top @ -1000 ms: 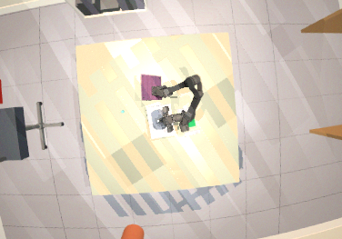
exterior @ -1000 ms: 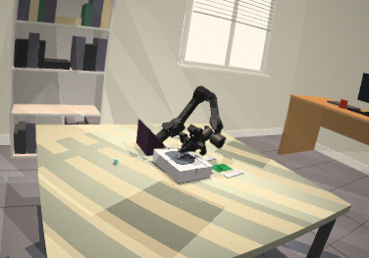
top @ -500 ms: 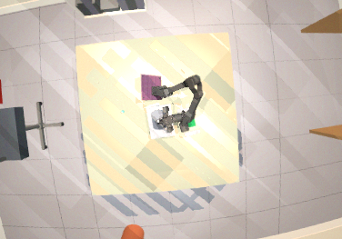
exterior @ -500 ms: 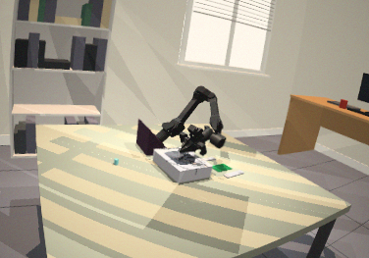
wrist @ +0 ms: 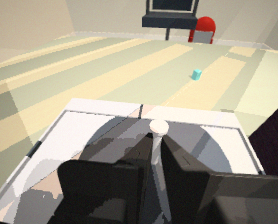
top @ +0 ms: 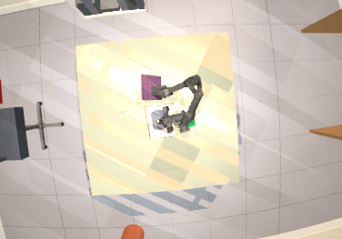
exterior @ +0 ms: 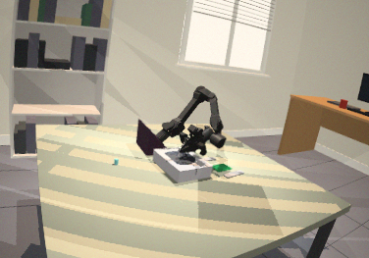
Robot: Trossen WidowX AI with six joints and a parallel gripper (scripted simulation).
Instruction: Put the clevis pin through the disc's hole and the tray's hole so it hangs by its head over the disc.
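A square desk (top: 123, 164) (exterior: 118, 207) with pale yellow and green stripes carries a white, box-like tray (top: 155, 135) (exterior: 183, 176) (wrist: 200, 116), set a little off the desk's middle, away from its edges. Inside the tray lies a wide grey disc (top: 155, 118) (wrist: 215, 145), flat as far as it shows. A dark arm (top: 196, 96) (exterior: 184, 115) bends up and over, and its gripper (top: 165, 123) (exterior: 183, 152) (wrist: 156, 137) points down over the tray. The gripper is closed on the pin (wrist: 159, 128): the round, pale head sits just above the fingertips, and the shank runs down between the fingers, leaning slightly. The pin is over the disc; whether its lower end is in the hole cannot be told, as the fingers hide it.

A dark purple panel (top: 151, 87) (exterior: 147, 138) stands near the tray, beside the arm. A green piece (top: 192, 124) (exterior: 222, 168) lies just beside the tray. A small turquoise block (top: 122, 112) (exterior: 116, 162) (wrist: 196, 74) stands well apart from the tray, between it and a desk edge.
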